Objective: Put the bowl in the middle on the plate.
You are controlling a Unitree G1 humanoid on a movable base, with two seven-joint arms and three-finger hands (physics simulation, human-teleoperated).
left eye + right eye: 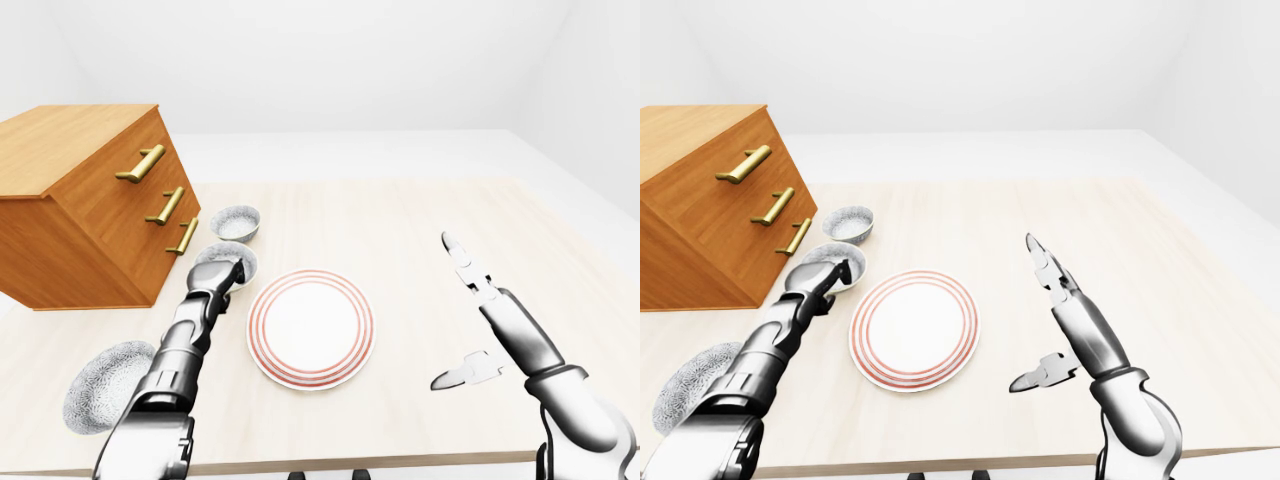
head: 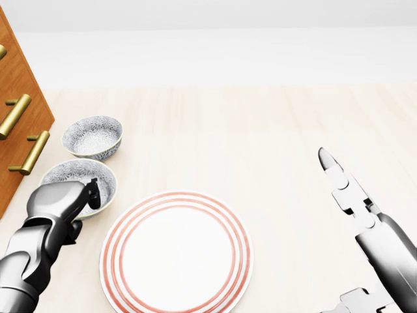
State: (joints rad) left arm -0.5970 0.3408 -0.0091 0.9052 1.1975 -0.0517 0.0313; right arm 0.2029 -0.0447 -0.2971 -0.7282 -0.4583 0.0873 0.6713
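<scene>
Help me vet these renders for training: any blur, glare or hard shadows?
Head view: sharp, evenly lit, no glare on the plate. Left-eye view: equally sharp, no hard shadow around the middle bowl. Right-eye view: the same, nothing out of focus.

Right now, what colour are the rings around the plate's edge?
Reddish-orange concentric rings on a white plate, clearest in the head view.

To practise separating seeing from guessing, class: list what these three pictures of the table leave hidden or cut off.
1. Head view: the left hand covers the middle bowl's lower rim; whether its fingers grip the rim is unclear.
2. Left-eye view: the robot's left arm hides part of the bottom-left bowl; the head view leaves that bowl out entirely.
3. Head view: the left edge cuts off most of the chest of drawers.
</scene>
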